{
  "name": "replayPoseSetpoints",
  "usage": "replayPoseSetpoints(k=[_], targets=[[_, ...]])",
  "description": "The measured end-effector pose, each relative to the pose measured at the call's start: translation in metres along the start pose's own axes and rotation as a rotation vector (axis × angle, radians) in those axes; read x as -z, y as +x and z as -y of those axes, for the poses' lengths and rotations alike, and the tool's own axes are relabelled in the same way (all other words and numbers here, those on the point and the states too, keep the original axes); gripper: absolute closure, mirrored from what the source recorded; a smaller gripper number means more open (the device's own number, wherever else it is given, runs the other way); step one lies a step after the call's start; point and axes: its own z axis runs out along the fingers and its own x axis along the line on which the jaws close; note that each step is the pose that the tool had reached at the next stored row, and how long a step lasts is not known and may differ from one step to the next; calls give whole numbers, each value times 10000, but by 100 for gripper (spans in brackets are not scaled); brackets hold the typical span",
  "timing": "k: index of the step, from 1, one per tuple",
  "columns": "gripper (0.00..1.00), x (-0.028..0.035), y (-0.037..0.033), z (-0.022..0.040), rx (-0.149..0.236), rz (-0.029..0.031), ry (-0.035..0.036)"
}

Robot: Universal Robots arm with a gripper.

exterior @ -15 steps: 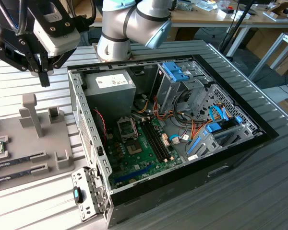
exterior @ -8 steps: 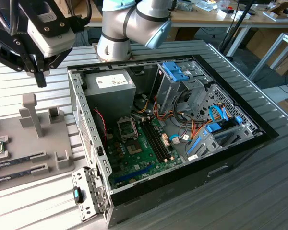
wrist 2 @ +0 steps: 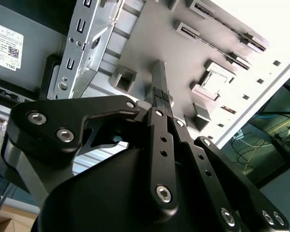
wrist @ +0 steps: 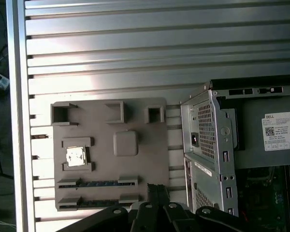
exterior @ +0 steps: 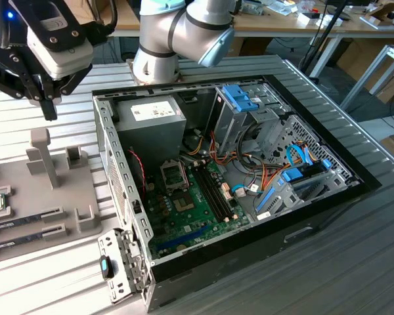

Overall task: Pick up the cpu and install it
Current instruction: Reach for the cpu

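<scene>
Jaws clenched on nothing, hanging over the edge of the grey tray (wrist: 135, 121) on the counter (wrist: 135, 48), apart from the cpu (wrist: 76, 156), which lies flat in its tray pocket beside the memory sticks (wrist: 97, 183). Danger, I'd say: descend pinched like that and they'd stub its lid, or clip the tray's tall post (exterior: 44, 157).

SITE: robotics lab, as I see it | ribbed metal table (exterior: 354, 262) | robot arm (exterior: 177, 33) standing on it | opened computer case (exterior: 121, 197) | grey parts fixture (exterior: 33, 197) | cluttered wooden benches (exterior: 276, 26) behind

Open computer case (exterior: 315, 226), probably memory sticks (exterior: 26, 218)
</scene>
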Motion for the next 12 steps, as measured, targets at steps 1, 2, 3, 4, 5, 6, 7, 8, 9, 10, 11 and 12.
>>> replayPoseSetpoints(k=[1,2,3,4,5,6,7,8,9,10,11,12], targets=[[89,1,14,1,0,-1,1],[89,1,23,2,0,-1,1],[89,1,33,3,0,0,1],[89,2,46,4,0,-1,1],[89,2,57,4,0,-1,0],[89,2,68,5,1,-1,1],[89,3,80,6,1,-1,1],[89,3,90,7,0,-1,0],[89,3,99,8,1,-1,1],[89,3,113,9,1,0,0],[89,3,120,9,0,0,0],[89,4,129,10,0,-1,1]])
